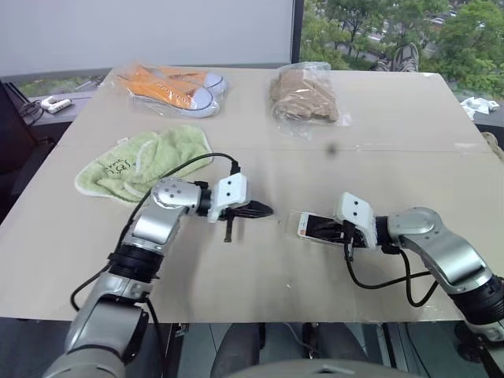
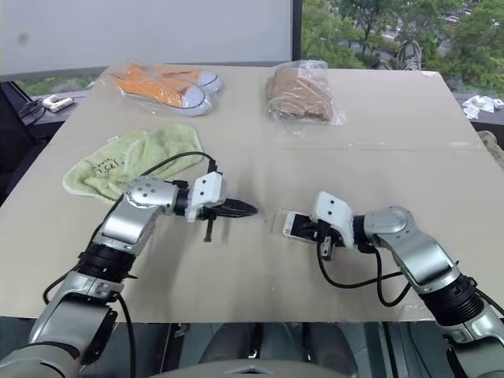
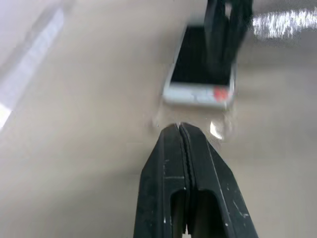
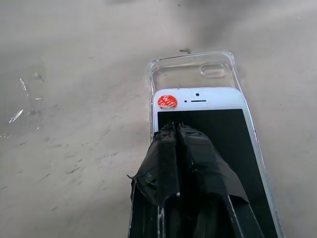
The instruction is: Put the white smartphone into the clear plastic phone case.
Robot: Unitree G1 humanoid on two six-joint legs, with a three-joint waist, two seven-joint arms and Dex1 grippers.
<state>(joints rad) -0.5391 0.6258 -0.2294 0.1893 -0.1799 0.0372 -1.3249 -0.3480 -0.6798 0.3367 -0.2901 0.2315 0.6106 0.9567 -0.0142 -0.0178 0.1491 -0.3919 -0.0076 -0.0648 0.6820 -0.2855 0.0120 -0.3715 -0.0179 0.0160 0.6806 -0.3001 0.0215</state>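
My left gripper (image 1: 264,210) has its two black fingers pressed tight together, and it holds nothing. Its tip points to my right, straight at the white smartphone (image 1: 315,227), which lies flat on the table (image 1: 378,134) a short way past my fingertips, with a bare strip of table between us. The clear plastic phone case (image 4: 190,72) lies under the phone. The phone sits only partway in, so the end of the case with the camera hole sticks out beyond the phone's top edge, on the side toward my left gripper. My right gripper (image 4: 177,130) is much nearer: its fingers are squeezed together too, gripping nothing, and their tips rest on the black screen. The phone's long side runs the same way my right gripper points, so I think this gripper should push it along into the case.
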